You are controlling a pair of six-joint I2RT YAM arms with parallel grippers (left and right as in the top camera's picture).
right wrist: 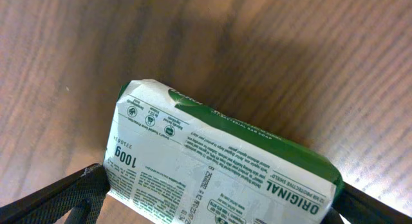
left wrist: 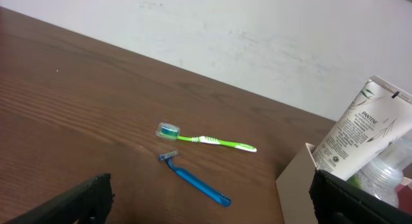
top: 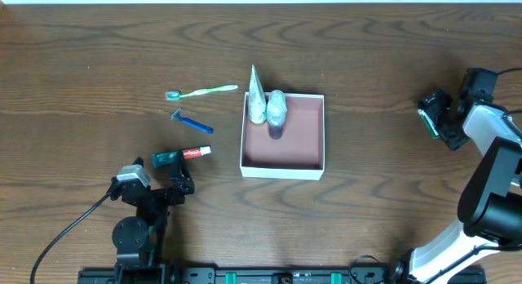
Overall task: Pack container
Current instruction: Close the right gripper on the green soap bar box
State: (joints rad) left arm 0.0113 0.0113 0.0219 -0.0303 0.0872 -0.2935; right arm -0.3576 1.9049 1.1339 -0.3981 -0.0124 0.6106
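The container (top: 298,139), a shallow white box with a pinkish-brown inside, sits mid-table. A white Pantene tube (top: 256,98) and a clear bottle (top: 277,111) stand in its far-left corner. The left wrist view shows its wall (left wrist: 295,188), the tube (left wrist: 360,137) and the bottle (left wrist: 386,174). Left of the box lie a green toothbrush (top: 201,91), a blue razor (top: 191,122) and a small toothpaste tube (top: 183,156). My left gripper (top: 173,186) is open and empty, just near of the toothpaste. My right gripper (top: 432,117) is far right of the box, open around a green-and-white soap packet (right wrist: 212,163).
In the left wrist view the toothbrush (left wrist: 206,140) and razor (left wrist: 196,183) lie on the dark wood table ahead of the open fingers (left wrist: 211,208). A pale wall rises beyond the table's far edge. The right arm's white base stands at the near right corner (top: 457,243).
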